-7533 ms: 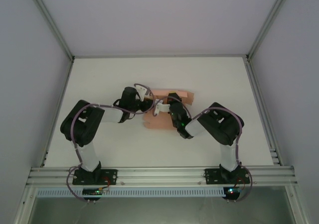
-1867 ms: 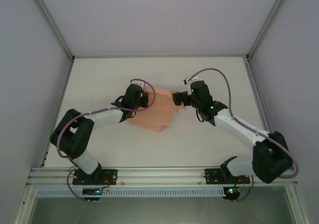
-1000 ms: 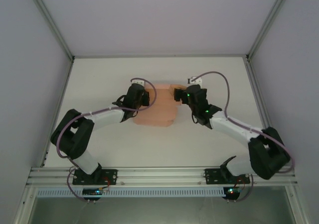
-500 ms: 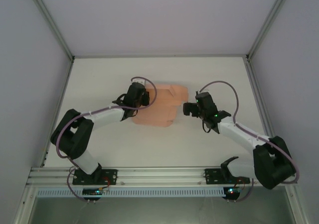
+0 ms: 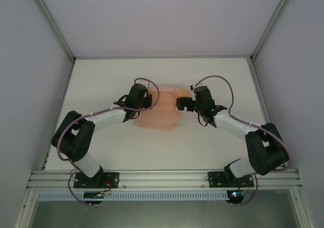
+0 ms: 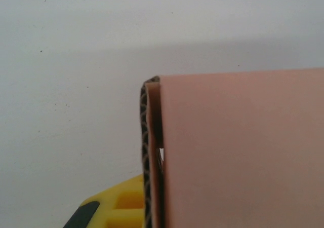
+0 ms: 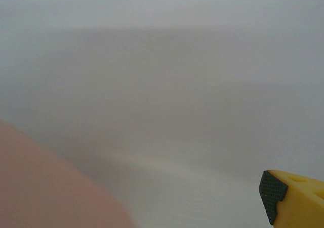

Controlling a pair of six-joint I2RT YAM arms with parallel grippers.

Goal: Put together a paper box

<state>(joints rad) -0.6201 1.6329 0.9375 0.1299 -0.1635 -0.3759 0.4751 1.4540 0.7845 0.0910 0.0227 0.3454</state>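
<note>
Fold stage, box not closed yet. The paper box (image 5: 161,117) lies mid-table, part-folded, w/ a flap sticking out at its far-right corner. Left gripper (image 5: 147,101) is clamped on the box's far-left edge. Its wrist cam shows doubled card layers running down right beside one yellow finger (image 6: 109,212), so it looks like the anchor. Right gripper (image 5: 180,104) sits just beside the far-right flap, jaws wide apart, holding nothing. Its wrist view is blurred: pink card lower left, one yellow fingertip (image 7: 293,200) lower right. Next move prob. needs the right arm to catch that flap & fold or tuck it in while the left holds firm. Thin card, so it could buckle, or the box could skid on the table (image 5: 101,76). Enclosure walls (image 5: 30,86) are well apart. The real crowding is the two wrists near each other over the box.
</note>
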